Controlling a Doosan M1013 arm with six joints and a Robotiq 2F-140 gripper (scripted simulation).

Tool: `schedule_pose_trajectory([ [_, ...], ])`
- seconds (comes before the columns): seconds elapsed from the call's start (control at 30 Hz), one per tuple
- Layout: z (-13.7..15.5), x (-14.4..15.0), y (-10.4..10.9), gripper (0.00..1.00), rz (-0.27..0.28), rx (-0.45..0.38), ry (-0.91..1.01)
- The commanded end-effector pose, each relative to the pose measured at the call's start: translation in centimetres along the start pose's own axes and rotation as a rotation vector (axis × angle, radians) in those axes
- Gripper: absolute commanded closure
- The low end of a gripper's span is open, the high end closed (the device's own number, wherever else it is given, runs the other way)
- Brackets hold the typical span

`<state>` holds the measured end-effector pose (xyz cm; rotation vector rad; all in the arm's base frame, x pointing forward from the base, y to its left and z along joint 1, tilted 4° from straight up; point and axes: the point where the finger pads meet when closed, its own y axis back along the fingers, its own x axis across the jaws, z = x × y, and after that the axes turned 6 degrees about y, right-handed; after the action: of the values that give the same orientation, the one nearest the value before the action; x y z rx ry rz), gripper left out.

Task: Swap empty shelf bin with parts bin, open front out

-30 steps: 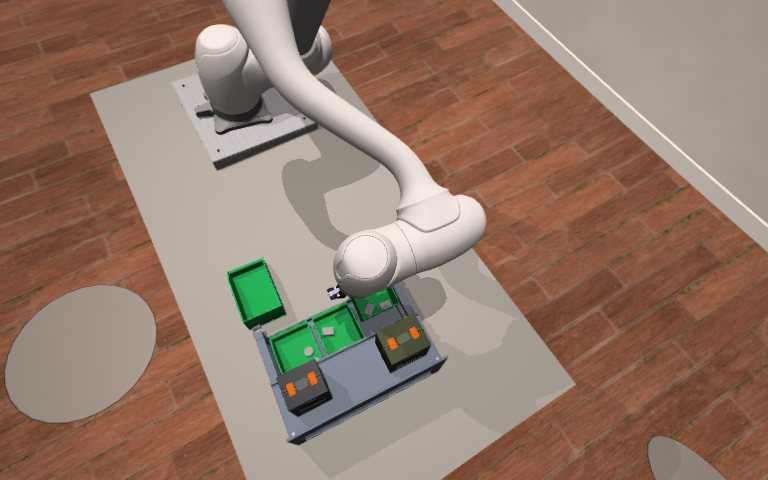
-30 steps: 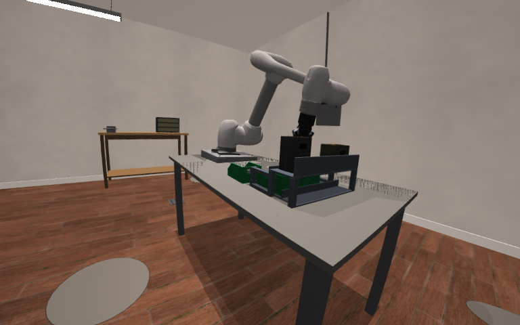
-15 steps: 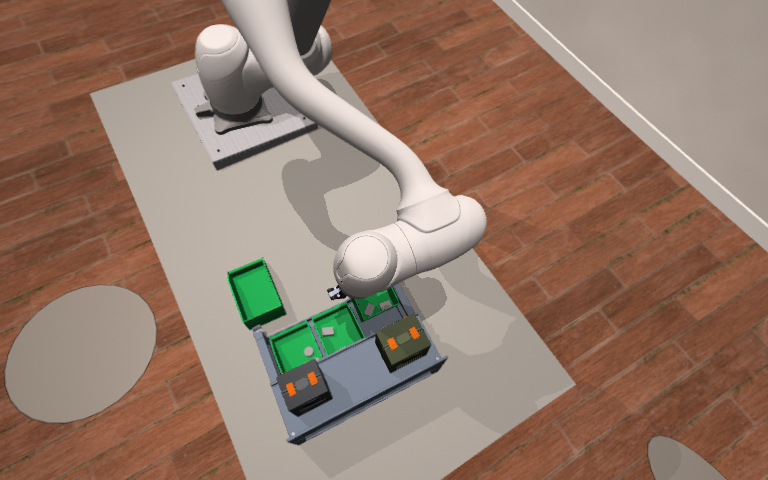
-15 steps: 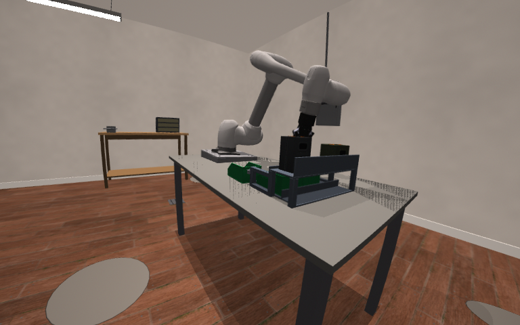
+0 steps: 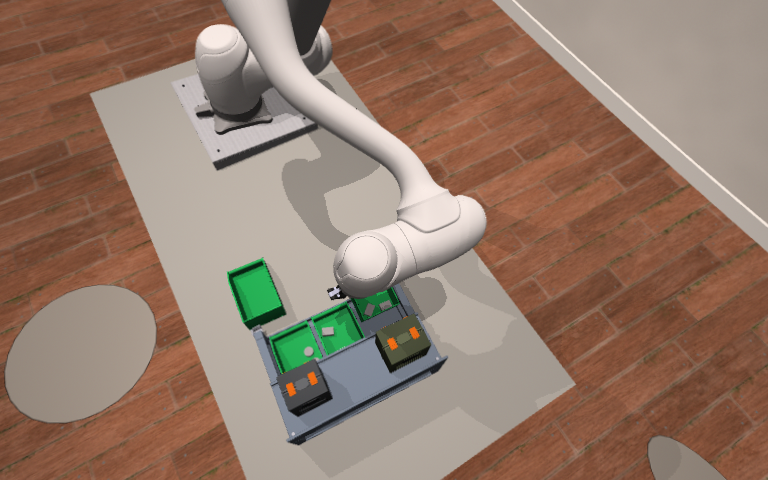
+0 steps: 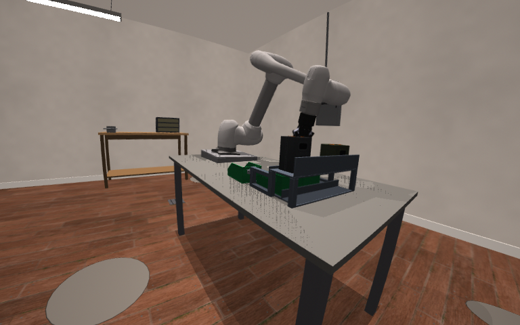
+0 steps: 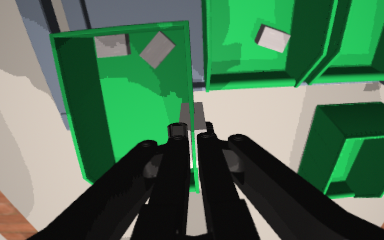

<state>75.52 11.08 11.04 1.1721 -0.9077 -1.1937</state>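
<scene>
Hand (image 5: 335, 292) (image 6: 302, 134) (image 7: 192, 116) pinches the side wall of the parts bin (image 5: 370, 297) (image 7: 130, 115). That bin is at the shelf's (image 5: 356, 384) (image 6: 326, 164) (image 7: 145, 10) end gap, part over the shelf, near end jutting out past it; two grey blocks (image 7: 157, 50) inside, at the far end. Middle bin (image 5: 342, 333) (image 7: 235, 45) beside it, one block (image 5: 327, 331) (image 7: 272, 38) in it. Empty bin (image 5: 256, 291) (image 6: 237, 172) (image 7: 327, 125) upright on the desk (image 5: 203, 226) (image 6: 344, 237) (image 7: 250, 115), apart from the hand.

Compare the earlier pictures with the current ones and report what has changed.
Nothing has visibly changed. The arm, the bin with parts under the gripper, the empty bin on the table, and the two cases on the shelf all appear in the same places.
</scene>
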Motion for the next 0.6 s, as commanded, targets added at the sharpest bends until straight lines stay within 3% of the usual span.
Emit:
schedule_pose_trajectory([
  [0.0, 0.0, 0.0, 0.0, 0.9, 0.0, 0.0, 0.0],
  [0.57, -0.16, 0.02, -0.65, 0.9, 0.0, 0.0, 0.0],
])
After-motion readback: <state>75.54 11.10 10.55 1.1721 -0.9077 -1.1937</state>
